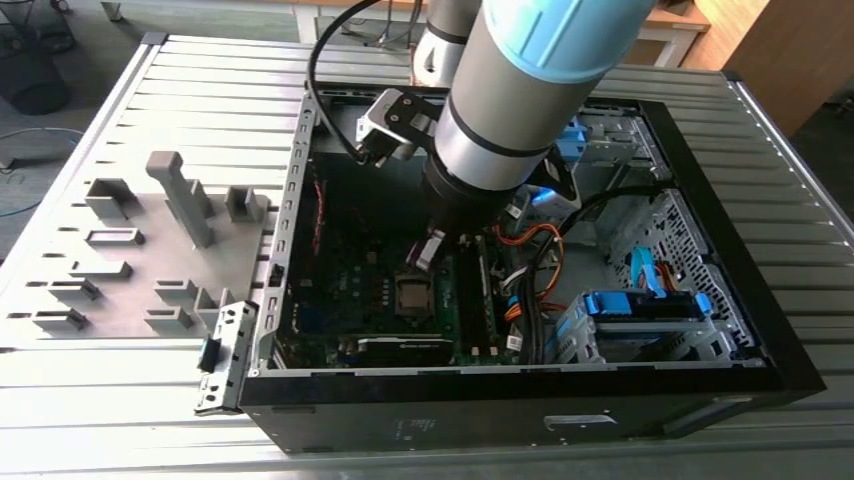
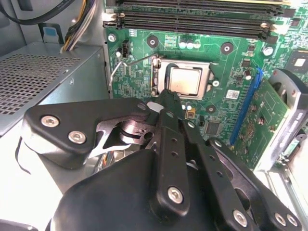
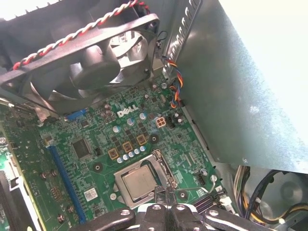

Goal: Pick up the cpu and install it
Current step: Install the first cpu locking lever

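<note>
In the exterior view we see the grey, blue-capped arm [image 1: 514,110] reaching down into an open black computer case [image 1: 747,330] that lies on a ribbed metal table [image 1: 200,90], with the gripper [image 1: 430,250] low over the green motherboard [image 1: 340,285]. On the exterior view's left, pale grey plastic holder blocks [image 1: 180,195] stand on a flat tray, close beside the case. In both wrist views we find the cpu [image 2: 186,80] [image 3: 138,182], a small flat square with a dull silvery-grey metal top, lying level inside its socket [image 2: 208,72], framed by a bright steel bracket. A thin wire lever [image 2: 115,72] stands raised just beside that socket. In the first wrist view the black matte fingertips [image 3: 166,195] meet in a narrow point close to the chip's edge, pressed together with nothing between them; whether they touch the socket frame we cannot tell. Around the socket the board is crowded: long dark memory slots [image 2: 192,19] run along one side, a blue slot [image 2: 246,108] along another, and a round black fan [image 3: 91,62] with twisted red-and-black wire looms over the board. A perforated metal box [image 2: 33,79] and the bare steel case wall [image 3: 240,96] hem in the remaining room.
</note>
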